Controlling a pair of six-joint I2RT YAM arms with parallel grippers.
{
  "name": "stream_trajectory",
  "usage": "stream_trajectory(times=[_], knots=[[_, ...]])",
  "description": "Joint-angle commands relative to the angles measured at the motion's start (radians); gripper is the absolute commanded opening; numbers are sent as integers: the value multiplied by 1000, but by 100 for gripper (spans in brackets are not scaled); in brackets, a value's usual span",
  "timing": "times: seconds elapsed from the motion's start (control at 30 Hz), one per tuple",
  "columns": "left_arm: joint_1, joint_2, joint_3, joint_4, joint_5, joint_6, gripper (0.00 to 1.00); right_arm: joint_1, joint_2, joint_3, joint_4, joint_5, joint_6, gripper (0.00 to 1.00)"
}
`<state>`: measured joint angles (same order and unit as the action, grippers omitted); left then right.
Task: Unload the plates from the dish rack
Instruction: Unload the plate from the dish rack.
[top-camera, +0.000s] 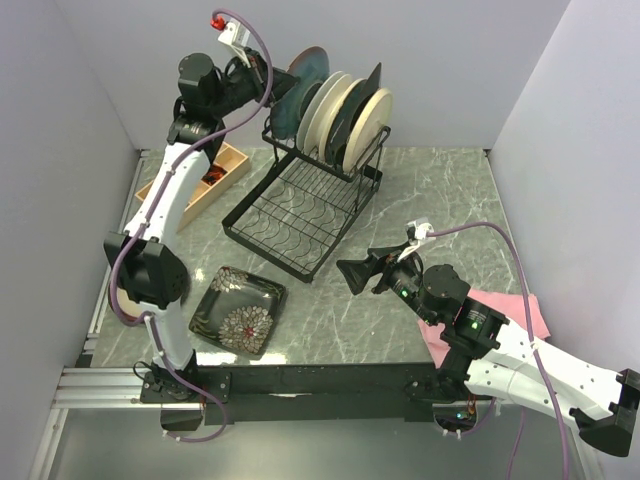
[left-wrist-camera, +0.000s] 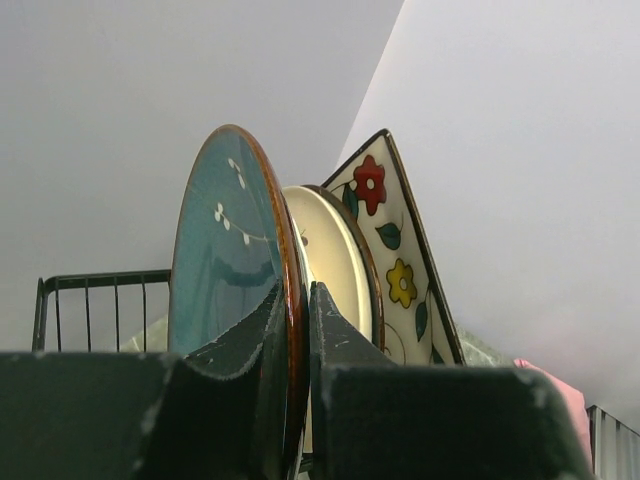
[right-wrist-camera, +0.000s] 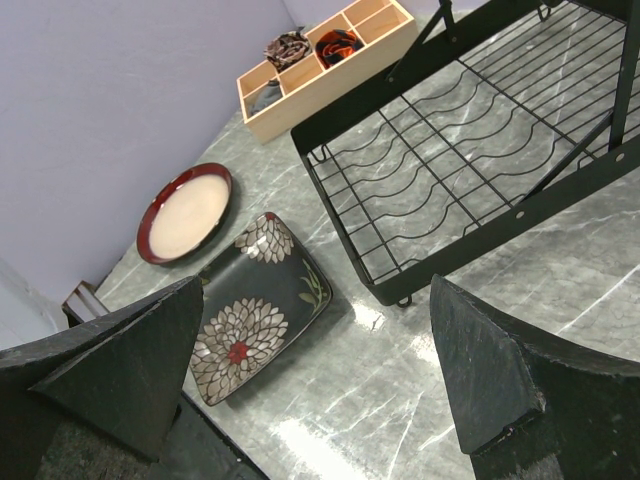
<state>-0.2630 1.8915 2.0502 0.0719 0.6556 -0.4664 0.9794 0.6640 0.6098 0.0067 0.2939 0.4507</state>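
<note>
item: round teal plate (left-wrist-camera: 225, 250). stands on edge at the left end of the row in the upper frame of the dish rack (right-wrist-camera: 500, 232), by the far edge of the tabletop. whether its lower rim sits in a slot is hidden.
orientation: round, so no long axis. disc upright with a slight tilt, sprigged face toward the far-left corner, back toward the next plate.
left end effector (left-wrist-camera: 297, 295): clenched on the teal plate's brown rim, one finger on each face.
right end effector (right-wrist-camera: 315, 285): released, jaws wide, above the tabletop toward the near-right corner, holding nothing.
neighbours: cream round plate (left-wrist-camera: 335, 265) just behind the teal one, then the cream square flowered plate (left-wrist-camera: 395, 260).
already out: black square plate (top-camera: 238, 310) flat near the near-left corner; red-rimmed round plate (right-wrist-camera: 185, 212) by the left edge.
hazards, judged: the pinch covers only a small part of the rim, so the plate could pivot or slip. a skewed lift could knock the cream plate or snag a wire.
</note>
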Motion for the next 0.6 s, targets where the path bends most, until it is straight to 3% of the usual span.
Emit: stream_trajectory(times=[0.0, 0.27, 0.57], knots=[[2, -138, 61, 232, -42, -2, 1, 8, -15, 45, 27, 4, -10, 100], [1, -210, 27, 190, -71, 55, 1, 10, -17, 45, 27, 2, -7, 100], [-2, -376, -149, 140, -186, 156, 1, 11, -12, 48, 26, 2, -6, 100]])
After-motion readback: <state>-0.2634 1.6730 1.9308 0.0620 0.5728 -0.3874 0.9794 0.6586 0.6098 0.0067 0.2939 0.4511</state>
